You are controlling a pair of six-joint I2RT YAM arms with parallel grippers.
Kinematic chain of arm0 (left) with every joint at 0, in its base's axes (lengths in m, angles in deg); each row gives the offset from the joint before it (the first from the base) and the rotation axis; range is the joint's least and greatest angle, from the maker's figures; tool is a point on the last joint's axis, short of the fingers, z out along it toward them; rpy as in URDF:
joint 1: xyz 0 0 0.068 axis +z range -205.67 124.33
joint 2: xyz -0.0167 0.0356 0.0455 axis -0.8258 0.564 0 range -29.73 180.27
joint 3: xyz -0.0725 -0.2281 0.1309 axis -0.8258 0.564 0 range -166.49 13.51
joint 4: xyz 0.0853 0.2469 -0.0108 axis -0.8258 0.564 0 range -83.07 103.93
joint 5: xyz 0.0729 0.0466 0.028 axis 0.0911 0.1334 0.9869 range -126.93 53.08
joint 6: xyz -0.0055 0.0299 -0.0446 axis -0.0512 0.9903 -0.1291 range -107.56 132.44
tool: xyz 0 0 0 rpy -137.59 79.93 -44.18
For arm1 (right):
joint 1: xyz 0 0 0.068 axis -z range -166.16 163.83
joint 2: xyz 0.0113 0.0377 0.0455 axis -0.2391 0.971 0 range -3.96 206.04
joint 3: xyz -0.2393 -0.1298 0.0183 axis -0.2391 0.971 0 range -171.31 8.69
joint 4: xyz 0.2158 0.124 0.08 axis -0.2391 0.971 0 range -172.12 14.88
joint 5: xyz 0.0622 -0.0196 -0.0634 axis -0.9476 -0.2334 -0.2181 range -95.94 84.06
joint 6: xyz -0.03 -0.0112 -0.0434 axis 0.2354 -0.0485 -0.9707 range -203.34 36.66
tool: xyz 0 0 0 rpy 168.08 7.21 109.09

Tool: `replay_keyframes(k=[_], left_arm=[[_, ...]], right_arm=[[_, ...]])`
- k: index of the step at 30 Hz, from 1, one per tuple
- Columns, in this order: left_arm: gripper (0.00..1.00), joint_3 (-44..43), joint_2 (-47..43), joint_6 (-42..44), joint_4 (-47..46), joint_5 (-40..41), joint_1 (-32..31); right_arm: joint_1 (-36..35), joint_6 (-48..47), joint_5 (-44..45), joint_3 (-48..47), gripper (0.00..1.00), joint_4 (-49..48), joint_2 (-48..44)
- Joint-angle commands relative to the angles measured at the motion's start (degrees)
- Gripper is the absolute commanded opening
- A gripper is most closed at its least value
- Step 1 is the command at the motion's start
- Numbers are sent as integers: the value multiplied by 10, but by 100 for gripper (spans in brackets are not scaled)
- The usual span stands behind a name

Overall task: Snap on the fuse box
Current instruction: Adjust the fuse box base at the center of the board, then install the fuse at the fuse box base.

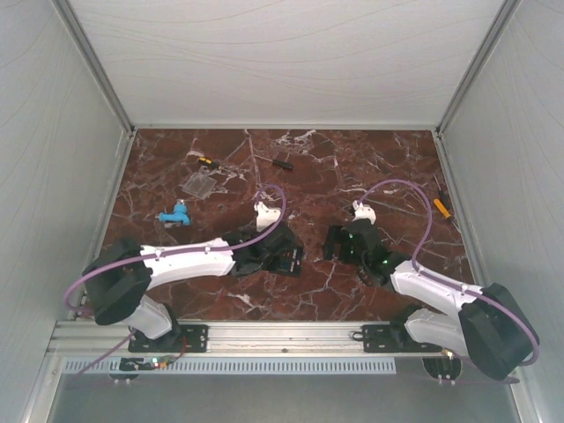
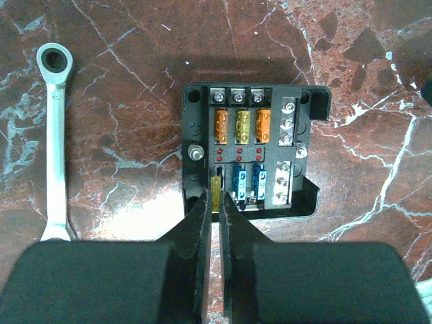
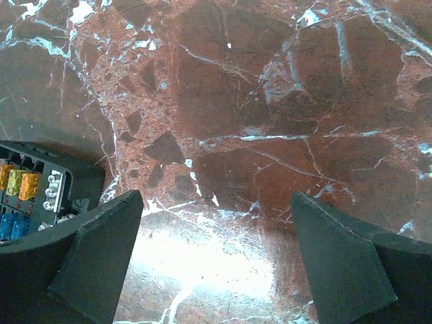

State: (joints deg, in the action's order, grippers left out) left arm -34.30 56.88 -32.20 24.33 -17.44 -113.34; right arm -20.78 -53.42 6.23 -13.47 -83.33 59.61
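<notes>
The fuse box (image 2: 250,145) is a black square box lying open on the marble, with orange and yellow fuses in its top row and two blue ones below. My left gripper (image 2: 217,196) is over its near left corner, shut on a small yellow fuse (image 2: 216,189) standing in the bottom-row slot. In the top view this gripper (image 1: 280,249) covers most of the box. My right gripper (image 3: 216,199) is wide open and empty over bare marble, just right of the box, whose corner (image 3: 34,189) shows at the left edge. The flat clear cover (image 1: 201,183) lies at the back left.
A silver ratchet wrench (image 2: 55,135) lies left of the box. A small blue part (image 1: 174,214) sits near the clear cover. Small black tools (image 1: 282,162) lie at the back, and an orange-handled tool (image 1: 442,209) lies at the right edge.
</notes>
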Motion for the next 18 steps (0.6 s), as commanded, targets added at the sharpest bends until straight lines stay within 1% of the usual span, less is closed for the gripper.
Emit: replay_keyframes(k=[1,11,18], left_arm=[[0,-9,8,-15,-21,37,-14],[0,-2,28,-18,-27,47,-15],[0,17,18,-2,-64,46,-21]], right_arm=[[6,8,20,7,90,-33,-10],[10,6,4,8,91,-42,-1],[13,5,-6,6,92,-46,8]])
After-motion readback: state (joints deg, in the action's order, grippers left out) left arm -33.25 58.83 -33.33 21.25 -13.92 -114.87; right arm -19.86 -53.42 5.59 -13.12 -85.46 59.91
